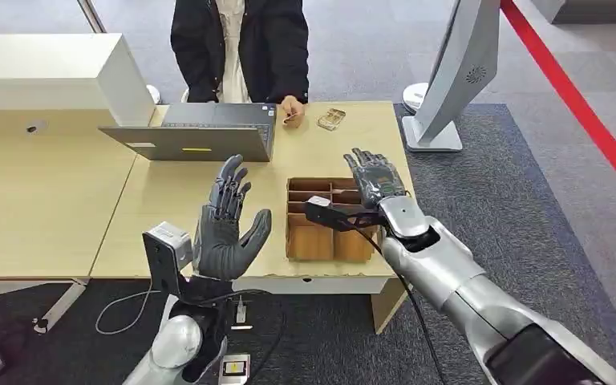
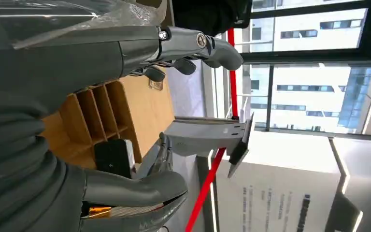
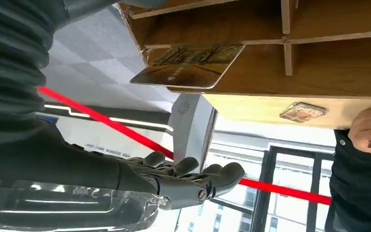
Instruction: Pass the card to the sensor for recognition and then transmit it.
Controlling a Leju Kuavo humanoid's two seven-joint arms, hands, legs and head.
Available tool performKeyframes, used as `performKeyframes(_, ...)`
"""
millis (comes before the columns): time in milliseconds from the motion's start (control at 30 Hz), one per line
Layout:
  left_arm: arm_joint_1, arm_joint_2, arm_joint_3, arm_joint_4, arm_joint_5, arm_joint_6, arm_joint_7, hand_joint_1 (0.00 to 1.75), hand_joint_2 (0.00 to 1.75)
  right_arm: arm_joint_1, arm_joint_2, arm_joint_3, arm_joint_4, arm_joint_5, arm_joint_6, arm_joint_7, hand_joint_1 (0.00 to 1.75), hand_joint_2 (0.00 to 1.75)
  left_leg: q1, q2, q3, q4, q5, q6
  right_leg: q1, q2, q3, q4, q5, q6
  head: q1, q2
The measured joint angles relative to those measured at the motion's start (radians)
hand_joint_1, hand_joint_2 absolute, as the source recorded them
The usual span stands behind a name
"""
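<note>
Pale wood table (image 1: 184,200), slotted cardboard box (image 1: 313,241)

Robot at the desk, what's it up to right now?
The robot faces a person across a table. Its right hand hovers open over a wooden divider box, where a card stands in one slot. Its left hand is raised, open and empty. The person's hand holds something small beside a laptop. The white sensor stand is off to the right. No card picked yet.
</note>
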State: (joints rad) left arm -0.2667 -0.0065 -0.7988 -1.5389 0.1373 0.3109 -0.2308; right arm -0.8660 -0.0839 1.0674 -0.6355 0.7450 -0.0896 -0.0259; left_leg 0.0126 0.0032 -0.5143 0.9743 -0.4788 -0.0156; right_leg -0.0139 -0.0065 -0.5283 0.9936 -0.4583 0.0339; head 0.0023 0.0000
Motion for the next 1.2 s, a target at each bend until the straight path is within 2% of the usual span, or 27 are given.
performKeyframes(33,0.0,0.0,0.0,0.0,0.0,0.0,0.0,0.0,1.75,0.0,0.0,0.0,0.0,0.0,0.0,0.0,1.43,1.75,0.0,0.0,0.0,0.0,0.0,0.0,0.0,0.0,0.0,0.0,0.0,0.0,0.0,0.0)
performKeyframes(67,0.0,0.0,0.0,0.0,0.0,0.0,0.0,0.0,1.75,0.0,0.0,0.0,0.0,0.0,0.0,0.0,1.75,1.75,0.0,0.0,0.0,0.0,0.0,0.0,0.0,0.0,0.0,0.0,0.0,0.0,0.0,0.0)
performKeyframes(467,0.0,0.0,0.0,0.0,0.003,-0.006,0.005,0.0,1.75,0.0,-0.003,0.0,0.0,-0.009,0.027,0.002,1.75,1.75,0.0,0.0,0.0,0.0,0.0,0.0,0.0,0.0,0.0,0.0,0.0,0.0,0.0,0.0)
performKeyframes(767,0.0,0.0,0.0,0.0,0.002,-0.014,0.009,0.0,1.75,-0.001,-0.005,0.0,0.0,-0.008,0.013,0.003,1.75,1.75,0.0,0.0,0.0,0.0,0.0,0.0,0.0,0.0,0.0,0.0,0.0,0.0,0.0,0.0)
performKeyframes(1067,-0.002,0.0,0.0,0.0,0.002,-0.01,0.009,0.0,1.75,-0.001,-0.005,-0.003,0.0,-0.004,-0.059,0.009,1.75,1.75,0.0,0.0,0.0,0.0,0.0,0.0,0.0,0.0,0.0,0.0,0.0,0.0,0.0,0.0)
performKeyframes(1200,-0.002,0.0,0.0,0.0,0.002,0.0,0.009,0.0,1.75,-0.002,-0.004,-0.023,-0.002,-0.013,-0.156,0.02,1.75,1.75,0.0,0.0,0.0,0.0,0.0,0.0,0.0,0.0,0.0,0.0,0.0,0.0,0.0,0.0)
